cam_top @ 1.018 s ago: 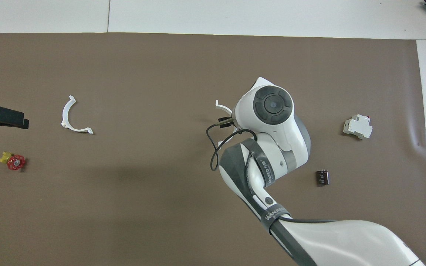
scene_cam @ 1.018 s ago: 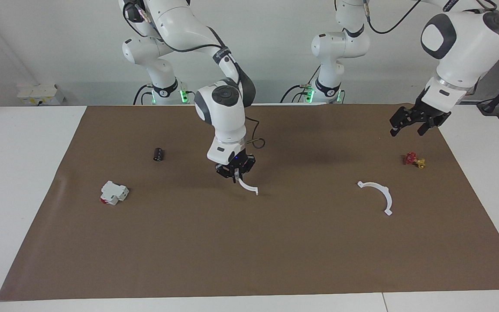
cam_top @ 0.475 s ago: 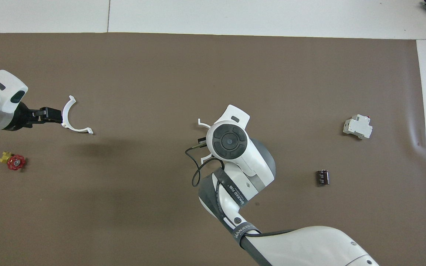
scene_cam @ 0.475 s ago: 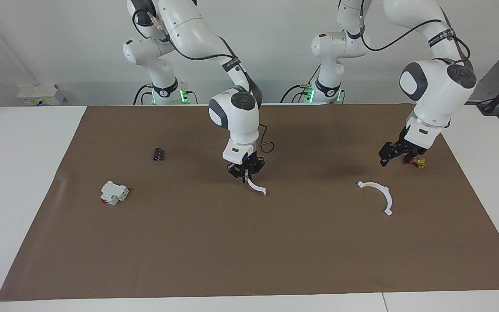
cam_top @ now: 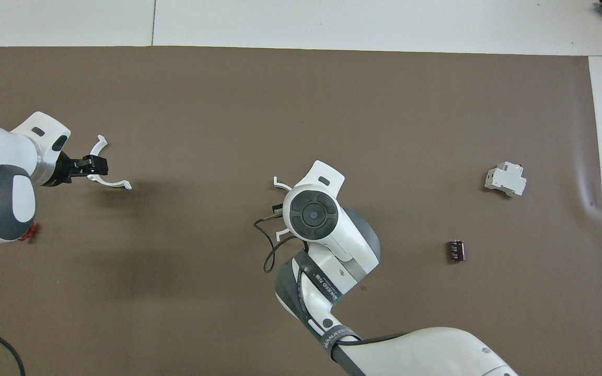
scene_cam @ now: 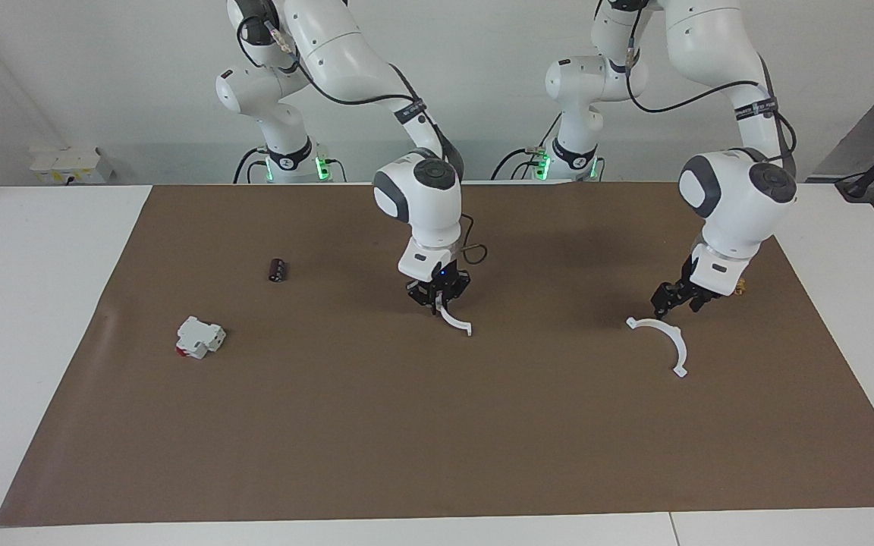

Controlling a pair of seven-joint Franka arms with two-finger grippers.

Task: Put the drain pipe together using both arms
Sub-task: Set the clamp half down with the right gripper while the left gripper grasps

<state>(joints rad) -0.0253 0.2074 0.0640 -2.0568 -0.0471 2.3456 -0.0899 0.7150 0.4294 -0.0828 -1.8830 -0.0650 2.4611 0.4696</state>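
Holding one white half-ring (scene_cam: 456, 321) off the mat, the right gripper (scene_cam: 438, 297) sits pinched shut on the middle of its arc, over the middle of the brown mat (scene_cam: 437, 425) on the table (scene_cam: 27, 303); facing view shows the ring piece hanging down from the fingertips w/ its lower tab close to the mat, whether touching can't tell. Overhead view hides that gripper under the right arm's wrist; only the half-ring's two tab ends poke out beside the wrist there (cam_top: 280, 183). 2nd half-ring (scene_cam: 664, 340) lies flat on the mat toward the left arm's end. Left gripper (scene_cam: 677, 297) is low just above that piece's middle; in facing view contact can't be told, & fingers spread or not can't be told either. Overhead view puts the gripper tip (cam_top: 94, 166) over the arc's middle, covering part of it (cam_top: 110, 183). Red-and-yellow valve: facing view shows just a yellow bit (scene_cam: 741, 287) past the left wrist; overhead shows only a red sliver (cam_top: 30, 233) under the arm. Toward the right arm's end: white blocky part w/ red end (scene_cam: 199, 337) and, nearer the robots, a small dark cylinder (scene_cam: 278, 269); both clear in both views, well apart from the half-rings.
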